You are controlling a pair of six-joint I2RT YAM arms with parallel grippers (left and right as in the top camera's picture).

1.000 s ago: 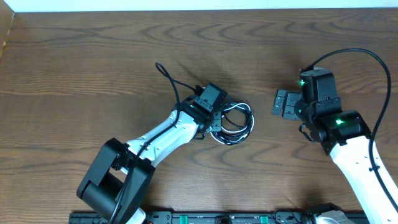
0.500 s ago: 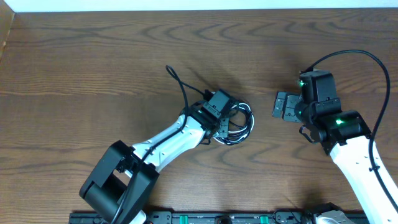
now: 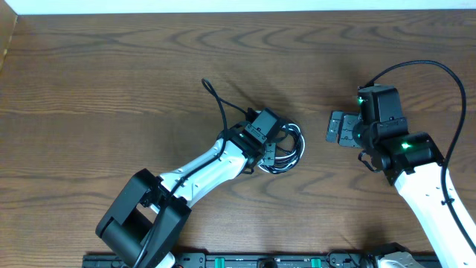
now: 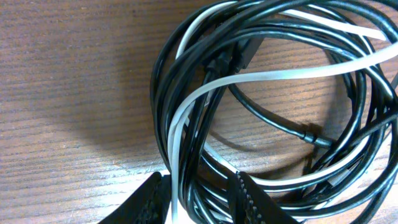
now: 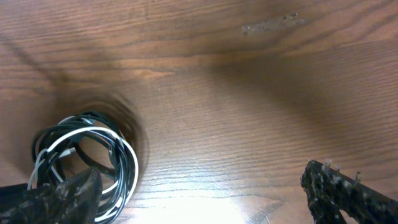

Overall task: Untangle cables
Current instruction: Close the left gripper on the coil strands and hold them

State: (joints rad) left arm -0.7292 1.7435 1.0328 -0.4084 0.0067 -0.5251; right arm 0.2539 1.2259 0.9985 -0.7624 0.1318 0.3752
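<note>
One tight coil, and that's the lot: the cables (image 4: pixel 177 134) lie wound together on the table (image 3: pixel 111 67), just right of centre. The left gripper (image 4: pixel 199 190) sits at the coil's 8 o'clock, jaws parted and straddling a few strands at the rim, one pale white among glossy round black ones. No pinch shows. The right gripper (image 5: pixel 200 186) hangs at the coil's 3 o'clock, near but apart, spread wide and holding nothing. I'd call this the opening step: choosing a strand. The next move calls for closing on one cord, not the bundle, then a slow outward draw. The cords are thin, springy and slick on dull woodgrain, with small moulded plugs nested inside the loops.
</note>
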